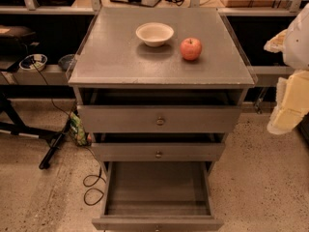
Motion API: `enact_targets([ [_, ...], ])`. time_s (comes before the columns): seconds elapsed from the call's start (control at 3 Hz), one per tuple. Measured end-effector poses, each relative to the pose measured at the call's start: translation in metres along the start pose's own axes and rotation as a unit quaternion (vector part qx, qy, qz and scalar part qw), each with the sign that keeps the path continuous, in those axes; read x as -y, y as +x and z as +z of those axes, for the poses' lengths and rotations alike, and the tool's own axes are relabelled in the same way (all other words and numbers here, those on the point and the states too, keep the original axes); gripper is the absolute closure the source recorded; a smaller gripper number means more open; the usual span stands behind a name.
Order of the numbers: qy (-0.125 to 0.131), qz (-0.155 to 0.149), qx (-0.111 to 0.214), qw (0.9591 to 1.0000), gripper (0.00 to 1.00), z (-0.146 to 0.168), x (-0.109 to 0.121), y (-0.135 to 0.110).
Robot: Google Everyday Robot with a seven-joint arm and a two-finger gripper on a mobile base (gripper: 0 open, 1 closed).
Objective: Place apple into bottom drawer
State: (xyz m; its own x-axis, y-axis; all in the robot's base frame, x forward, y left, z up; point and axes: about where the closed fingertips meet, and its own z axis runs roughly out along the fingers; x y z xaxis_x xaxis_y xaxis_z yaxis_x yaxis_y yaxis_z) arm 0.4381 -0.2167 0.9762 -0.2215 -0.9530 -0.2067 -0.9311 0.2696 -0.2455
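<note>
Grey-brown wooden cabinet with three drawers, seen from the front and above. Its tabletop [116, 57] carries two things toward the back. The apple [191, 49] is red with a paler yellowish patch near the stem; it sits upright on the right half of the top, not in any drawer. The cream bowl [154, 34] stands upright just to the apple's left and slightly further back, close to it but not touching. The top drawer [120, 119] is pulled out a little, with a dark gap behind its front and a round metal knob [160, 121] at centre. The middle drawer [125, 152] is also out a little, its own knob centred. The bottom drawer [157, 190] is pulled far out toward the camera, its side walls and wooden floor in full view, and its front panel is cut by the lower edge of the view. The gripper [289, 100] hangs at the far right edge as pale yellow and white shapes, level with the tabletop and upper drawers, well apart from the apple and beside the cabinet rather than over it. Its grip is spread wide open; nothing is seen in it. The speckled floor [260, 178] surrounds the cabinet. A black cable [92, 187] loops on the floor left of the bottom drawer. A low shelf [29, 76] at the left holds a small patterned dish [33, 62].
</note>
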Motion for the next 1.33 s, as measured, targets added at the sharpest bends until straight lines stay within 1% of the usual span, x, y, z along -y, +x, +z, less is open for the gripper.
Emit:
enact_targets([
  [0.33, 0.0, 0.0, 0.0, 1.0, 0.0, 0.0, 0.0, 0.0],
  [0.67, 0.013, 0.017, 0.06, 0.998, 0.0, -0.004, 0.007, 0.002],
  [1.0, 0.023, 0.03, 0.131, 0.9906, 0.0, -0.009, 0.013, 0.003],
  [1.33, 0.028, 0.031, 0.226, 0.9733, 0.0, -0.01, 0.021, -0.009],
])
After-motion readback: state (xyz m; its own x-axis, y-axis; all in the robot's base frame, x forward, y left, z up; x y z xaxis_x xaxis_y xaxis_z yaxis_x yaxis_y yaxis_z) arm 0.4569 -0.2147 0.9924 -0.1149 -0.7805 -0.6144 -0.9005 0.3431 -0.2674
